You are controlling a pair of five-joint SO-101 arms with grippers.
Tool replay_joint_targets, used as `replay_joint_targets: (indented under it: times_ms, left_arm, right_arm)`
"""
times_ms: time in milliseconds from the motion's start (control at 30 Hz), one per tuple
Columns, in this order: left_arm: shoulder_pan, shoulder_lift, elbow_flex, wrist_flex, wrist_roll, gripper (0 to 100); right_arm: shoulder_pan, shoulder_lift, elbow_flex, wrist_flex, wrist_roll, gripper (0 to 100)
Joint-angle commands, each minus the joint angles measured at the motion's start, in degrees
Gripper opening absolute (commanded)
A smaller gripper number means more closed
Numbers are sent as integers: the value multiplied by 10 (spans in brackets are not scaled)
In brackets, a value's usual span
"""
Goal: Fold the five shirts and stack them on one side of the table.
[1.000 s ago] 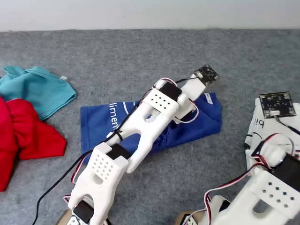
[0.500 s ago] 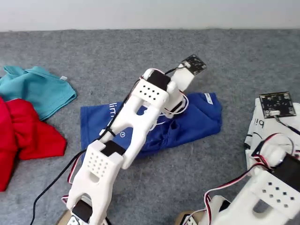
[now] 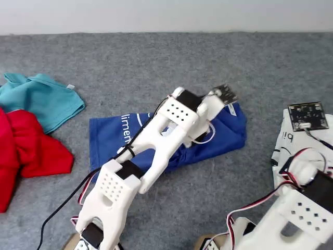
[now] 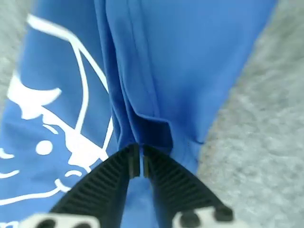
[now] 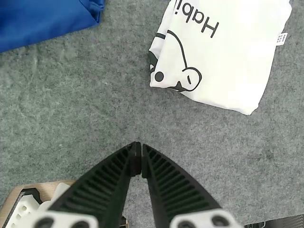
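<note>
A blue shirt [image 3: 112,138] with white print lies partly folded in the middle of the grey table. My left arm [image 3: 171,125] stretches over it toward its right end. In the left wrist view my left gripper [image 4: 137,159] is shut, pinching a raised fold of the blue shirt [image 4: 190,57] at its tips. A folded white shirt [image 5: 223,52] with black print lies at the right side, also seen at the table's right edge [image 3: 281,140]. My right gripper [image 5: 136,161] is shut on nothing, hanging over bare table just short of the white shirt.
A crumpled teal shirt [image 3: 41,99] and a crumpled red shirt [image 3: 26,146] lie at the far left. The right arm [image 3: 302,203] fills the near right corner. Grey table [image 3: 156,62] runs to a white wall behind.
The left arm swung up and left over the blue shirt, then came back right and dipped lower onto its right end. The right arm has kept still.
</note>
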Motion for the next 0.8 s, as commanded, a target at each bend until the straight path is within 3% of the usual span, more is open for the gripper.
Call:
replay_joint_targets:
  times_ms: [0, 167, 333, 600, 767]
  left_arm:
    - [-20, -15, 66, -55, -25, 23]
    - [-56, 4, 73, -67, -27, 23]
    - [-55, -18, 12, -13, -25, 23]
    - [33, -52, -100, 80, -23, 23]
    - [64, -46, -106, 84, -23, 23]
  right_arm:
    - [5, -10, -17, 20, 0, 19]
    - [6, -10, -17, 20, 0, 19]
    - [6, -10, -17, 19, 0, 19]
    - [4, -9, -17, 18, 0, 19]
    - [4, -9, -17, 18, 0, 19]
